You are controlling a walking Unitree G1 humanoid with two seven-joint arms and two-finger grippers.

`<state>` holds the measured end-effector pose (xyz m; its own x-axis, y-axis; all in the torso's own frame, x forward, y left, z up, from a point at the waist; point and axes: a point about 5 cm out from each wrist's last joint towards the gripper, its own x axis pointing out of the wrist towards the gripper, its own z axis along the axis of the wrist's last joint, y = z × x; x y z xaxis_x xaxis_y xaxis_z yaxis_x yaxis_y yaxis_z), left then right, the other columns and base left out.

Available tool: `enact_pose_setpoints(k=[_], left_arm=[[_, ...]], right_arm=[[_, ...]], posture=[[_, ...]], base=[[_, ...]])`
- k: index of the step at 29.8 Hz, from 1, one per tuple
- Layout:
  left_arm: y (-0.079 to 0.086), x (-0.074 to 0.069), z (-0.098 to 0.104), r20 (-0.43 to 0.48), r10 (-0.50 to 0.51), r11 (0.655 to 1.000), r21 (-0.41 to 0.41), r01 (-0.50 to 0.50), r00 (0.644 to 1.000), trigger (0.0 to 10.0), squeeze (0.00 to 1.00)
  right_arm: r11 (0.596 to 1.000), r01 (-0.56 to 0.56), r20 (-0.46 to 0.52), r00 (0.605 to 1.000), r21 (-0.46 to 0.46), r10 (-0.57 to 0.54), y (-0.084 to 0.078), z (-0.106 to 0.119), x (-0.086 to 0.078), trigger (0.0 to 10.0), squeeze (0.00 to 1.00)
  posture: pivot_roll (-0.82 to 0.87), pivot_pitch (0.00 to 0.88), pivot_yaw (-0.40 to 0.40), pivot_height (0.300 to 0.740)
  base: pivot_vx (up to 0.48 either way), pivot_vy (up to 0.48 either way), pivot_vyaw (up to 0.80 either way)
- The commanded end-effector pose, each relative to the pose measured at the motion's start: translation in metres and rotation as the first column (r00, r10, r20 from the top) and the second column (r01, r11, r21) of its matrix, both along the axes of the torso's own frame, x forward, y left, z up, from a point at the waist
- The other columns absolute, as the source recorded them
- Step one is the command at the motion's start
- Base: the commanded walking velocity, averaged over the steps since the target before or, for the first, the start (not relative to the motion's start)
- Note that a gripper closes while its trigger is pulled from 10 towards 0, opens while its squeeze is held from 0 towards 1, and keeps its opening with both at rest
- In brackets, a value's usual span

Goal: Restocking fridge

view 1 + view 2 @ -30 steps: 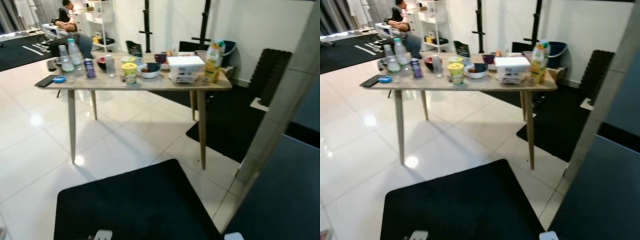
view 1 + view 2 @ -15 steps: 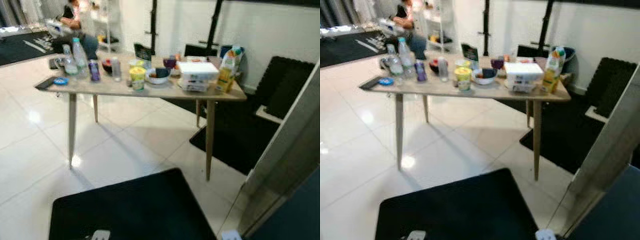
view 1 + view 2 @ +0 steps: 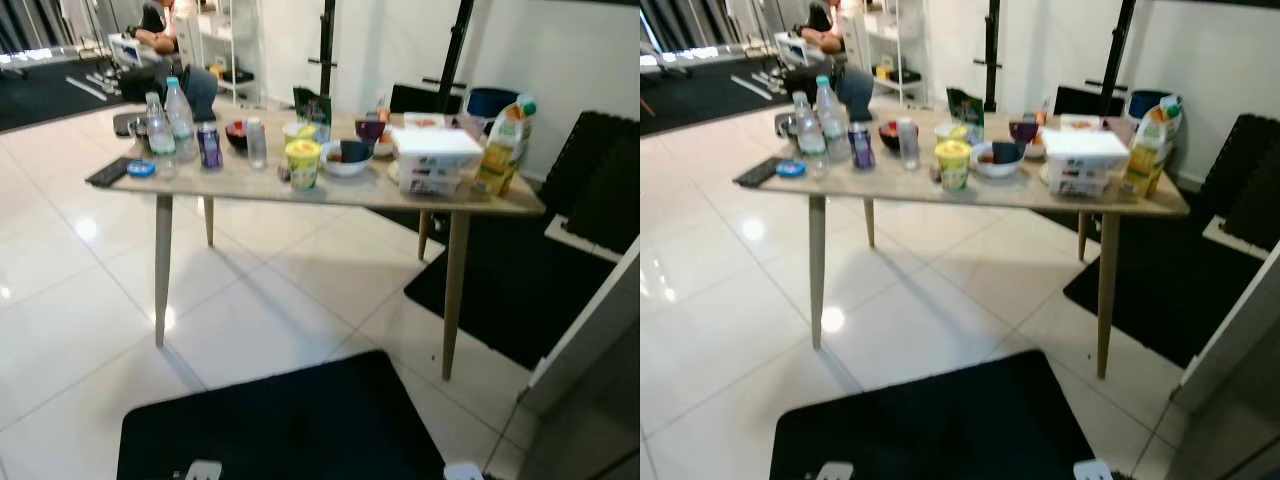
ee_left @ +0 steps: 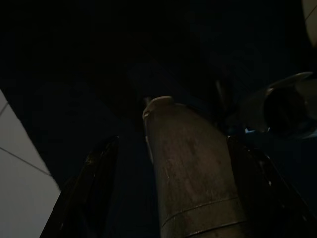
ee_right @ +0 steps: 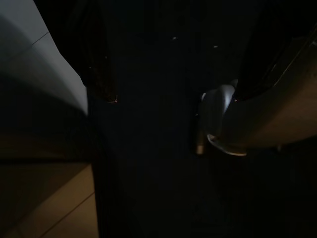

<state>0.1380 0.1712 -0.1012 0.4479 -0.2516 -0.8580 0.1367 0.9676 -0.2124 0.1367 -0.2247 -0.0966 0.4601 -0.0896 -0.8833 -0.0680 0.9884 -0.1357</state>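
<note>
Both arms hang idle low over a black floor mat (image 3: pixel 280 420). The left gripper (image 4: pixel 168 188) shows in its dark wrist view with its two black fingers (image 4: pixel 89 188) spread wide and nothing between them. The right gripper (image 5: pixel 168 89) is also released, its fingers (image 5: pixel 99 74) apart above the dark mat and a strip of pale tile.

Well ahead of both grippers, across white floor tiles (image 3: pixel 70 300), stands a wooden worktop (image 3: pixel 330 190) on slim legs. Nearest along its front edge, toward the left gripper's side, lie a dark phone (image 3: pixel 108 172) and a small blue lid (image 3: pixel 141 168). Behind them stand two water bottles (image 3: pixel 180 108), a purple can (image 3: pixel 210 146) and a small clear bottle (image 3: pixel 257 143). Mid-worktop sit a yellow cup (image 3: pixel 302 163) and a white bowl (image 3: pixel 347 158). Toward the right gripper's side are a white lidded box (image 3: pixel 437 160) and, just beside it, a juice carton (image 3: pixel 500 145).

Farther back, a person (image 3: pixel 160 25) sits near white shelves.
</note>
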Motion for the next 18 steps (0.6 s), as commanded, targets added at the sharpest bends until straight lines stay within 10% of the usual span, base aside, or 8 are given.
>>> enact_pose_setpoints(k=[1, 18], left_arm=[[0.0022, -0.004, -0.0014, -0.018, -0.01, 1.0, 0.011, 0.01, 1.0, 10.0, 0.0], [0.0009, -0.0019, -0.0008, -0.013, -0.017, 1.0, 0.009, 0.017, 1.0, 10.0, 0.0]], right_arm=[[1.0, 0.022, -0.016, 1.0, 0.004, -0.022, -0.0013, -0.0016, -0.005, 10.0, 0.0], [1.0, 0.025, -0.011, 1.0, 0.003, -0.025, -0.0017, -0.0008, -0.0028, 10.0, 0.0]], posture=[[-0.07, 0.014, 0.015, 0.74], [-0.07, 0.012, 0.012, 0.74]], base=[[0.0, 0.0, -0.55], [0.0, 0.0, -0.19]])
